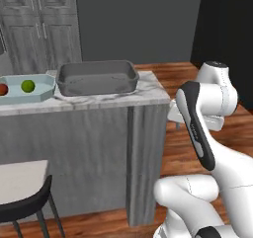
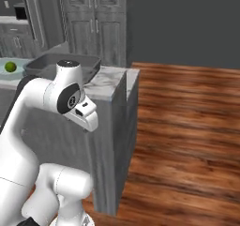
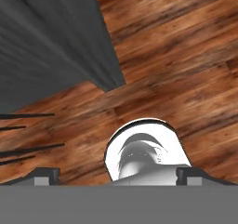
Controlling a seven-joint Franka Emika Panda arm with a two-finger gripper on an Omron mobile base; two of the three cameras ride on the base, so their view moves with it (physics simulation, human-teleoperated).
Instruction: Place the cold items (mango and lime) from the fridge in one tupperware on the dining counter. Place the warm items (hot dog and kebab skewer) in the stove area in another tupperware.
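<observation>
Left base view: another tupperware (image 1: 97, 77) lies lengthwise along dining counter (image 1: 148, 94)

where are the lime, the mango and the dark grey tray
lime (image 1: 28, 86), left base view, middle of the green ball
mango (image 1: 3, 89), left base view, its red side at the picture's edge
dark grey tray (image 1: 99, 86), left base view, its near outer wall

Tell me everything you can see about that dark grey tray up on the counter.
The dark grey tray is a shallow rectangle with sloped walls and rounded corners, plastic-looking and empty. It sits flat on the white marble counter near its end, right beside the pale blue-green tray; whether the two rims touch is unclear.
</observation>
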